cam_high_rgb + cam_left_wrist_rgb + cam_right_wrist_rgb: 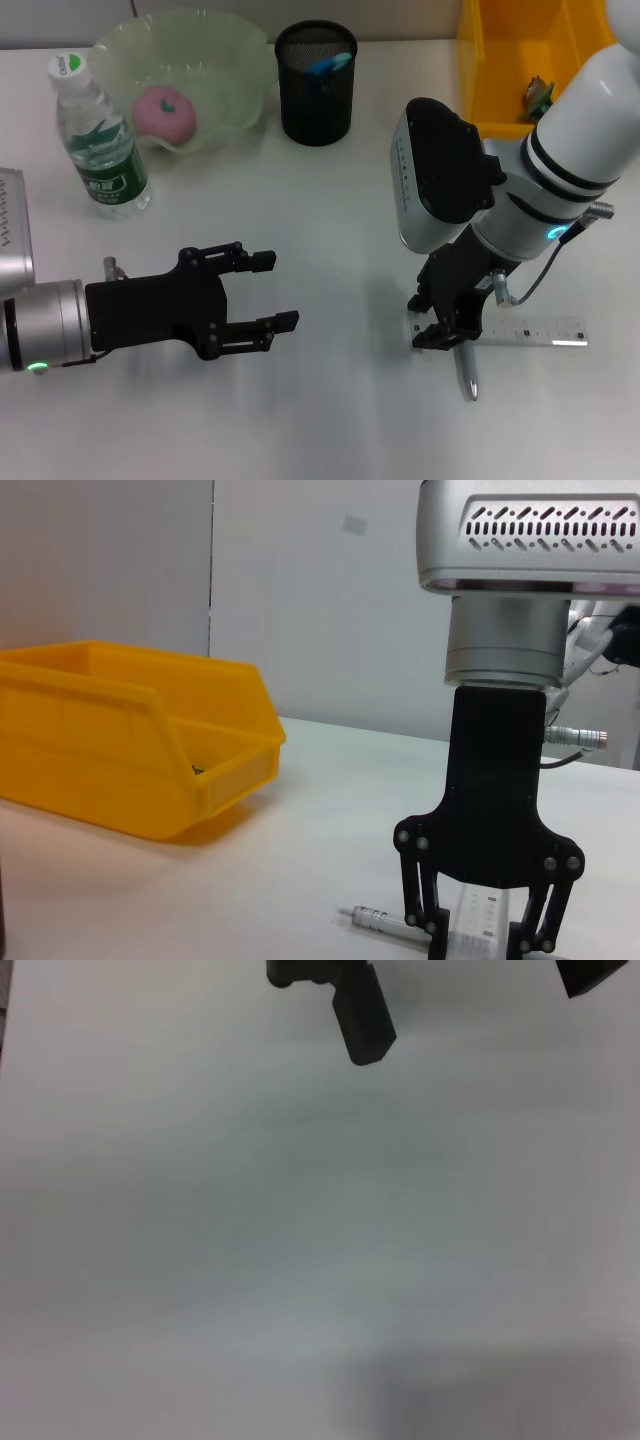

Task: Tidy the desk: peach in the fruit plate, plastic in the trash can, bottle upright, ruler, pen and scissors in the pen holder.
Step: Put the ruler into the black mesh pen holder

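Hanging low over the counter (pixel 330 420), right tool (pixel 452 322) with fingers spread, straddling the left end of the ruler (pixel 520 331) where it lies across the pen. Could pinch both at once, or skid the pen away on closing. Left tool (pixel 262 292) open too, idle, well clear. Pen holder (pixel 316 84) far beyond the right tool.
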`<state>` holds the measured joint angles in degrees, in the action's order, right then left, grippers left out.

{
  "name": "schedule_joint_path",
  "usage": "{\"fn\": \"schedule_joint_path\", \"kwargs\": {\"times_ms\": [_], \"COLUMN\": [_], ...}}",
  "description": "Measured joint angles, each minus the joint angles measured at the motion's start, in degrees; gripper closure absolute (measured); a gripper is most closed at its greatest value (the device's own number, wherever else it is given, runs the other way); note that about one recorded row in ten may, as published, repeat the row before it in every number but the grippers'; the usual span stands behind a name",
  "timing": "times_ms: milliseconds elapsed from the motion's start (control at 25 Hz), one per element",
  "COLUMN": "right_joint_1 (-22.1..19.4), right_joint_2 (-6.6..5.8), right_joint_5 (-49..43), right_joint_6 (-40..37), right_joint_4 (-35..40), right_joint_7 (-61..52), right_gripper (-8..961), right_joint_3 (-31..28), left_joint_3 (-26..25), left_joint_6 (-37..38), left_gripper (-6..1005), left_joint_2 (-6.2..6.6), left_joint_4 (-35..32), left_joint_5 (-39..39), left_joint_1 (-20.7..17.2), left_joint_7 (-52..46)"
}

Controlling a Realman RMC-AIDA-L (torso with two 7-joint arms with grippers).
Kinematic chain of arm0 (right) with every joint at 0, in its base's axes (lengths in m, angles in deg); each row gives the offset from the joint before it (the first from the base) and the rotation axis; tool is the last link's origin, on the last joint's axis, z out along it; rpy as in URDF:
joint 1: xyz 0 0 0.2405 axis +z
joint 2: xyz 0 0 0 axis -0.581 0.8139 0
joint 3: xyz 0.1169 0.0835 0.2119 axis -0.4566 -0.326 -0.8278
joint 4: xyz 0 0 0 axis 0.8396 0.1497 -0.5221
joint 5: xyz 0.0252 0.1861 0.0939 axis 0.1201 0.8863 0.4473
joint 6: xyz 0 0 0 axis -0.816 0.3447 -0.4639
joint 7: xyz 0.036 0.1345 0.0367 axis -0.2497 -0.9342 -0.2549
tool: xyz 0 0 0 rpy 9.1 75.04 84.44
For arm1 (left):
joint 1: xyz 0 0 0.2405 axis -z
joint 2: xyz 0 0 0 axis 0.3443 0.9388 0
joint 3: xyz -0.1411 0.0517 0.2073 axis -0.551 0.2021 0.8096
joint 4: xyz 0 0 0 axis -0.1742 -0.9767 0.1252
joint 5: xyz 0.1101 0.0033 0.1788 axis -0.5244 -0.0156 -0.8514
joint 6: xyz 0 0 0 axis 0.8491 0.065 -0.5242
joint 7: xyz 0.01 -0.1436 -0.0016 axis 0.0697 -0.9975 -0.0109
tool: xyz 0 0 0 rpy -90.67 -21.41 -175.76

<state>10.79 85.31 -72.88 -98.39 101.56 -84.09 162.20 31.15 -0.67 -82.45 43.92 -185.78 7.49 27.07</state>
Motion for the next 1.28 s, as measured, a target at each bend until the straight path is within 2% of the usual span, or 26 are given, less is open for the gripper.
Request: {"fn": "schedule_joint_path", "kwargs": {"times_ms": [360,480,560,600,640,720,760,880,1080,1280], "right_joint_1": [-0.2,-0.4,-1.0,-1.0,-1.4,-2.1,-2.9,-4.1,-5.4,-5.8], "right_joint_2": [-0.01,-0.01,-0.06,-0.06,-0.13,-0.28,-0.34,-0.36,-0.36,-0.35], "right_joint_5": [0.3,0.4,2.0,2.0,3.2,6.2,9.6,16.7,25.9,41.2], "right_joint_6": [0.0,-1.1,-2.7,-2.7,-2.8,-2.2,-0.6,4.0,10.7,18.4], "right_joint_4": [1.5,3.1,6.1,6.1,7.2,9.0,10.0,9.6,7.9,2.6], "right_joint_7": [-0.2,-0.3,-0.3,-0.3,-0.3,0.2,1.4,6.3,14.2,26.7], "right_gripper": [574,573,573,573,573,573,574,574,574,573], "right_joint_3": [-1.8,-6.5,-14.2,-14.2,-16.8,-22.0,-26.9,-32.6,-34.3,-34.5], "left_joint_3": [-0.1,-0.1,-0.1,-0.1,-0.2,-0.2,-0.2,-0.2,-0.1,-0.1], "left_joint_6": [0.4,0.9,1.4,1.4,1.4,1.6,1.7,2.0,2.1,2.6], "left_gripper": [242,242,242,242,242,242,242,242,242,242], "left_joint_2": [0.06,0.12,0.18,0.18,0.18,0.19,0.19,0.13,0.02,-0.07], "left_joint_4": [0.0,0.0,0.0,0.0,0.0,0.0,0.0,0.0,0.3,0.5], "left_joint_5": [0.9,1.5,2.1,2.1,2.4,2.7,2.8,3.1,3.5,4.6], "left_joint_1": [0.1,0.1,0.1,0.1,0.1,0.0,0.0,0.0,0.2,0.3], "left_joint_7": [-0.1,-0.5,-0.7,-0.7,-0.7,-0.8,-0.8,-0.8,-0.8,-0.8]}}
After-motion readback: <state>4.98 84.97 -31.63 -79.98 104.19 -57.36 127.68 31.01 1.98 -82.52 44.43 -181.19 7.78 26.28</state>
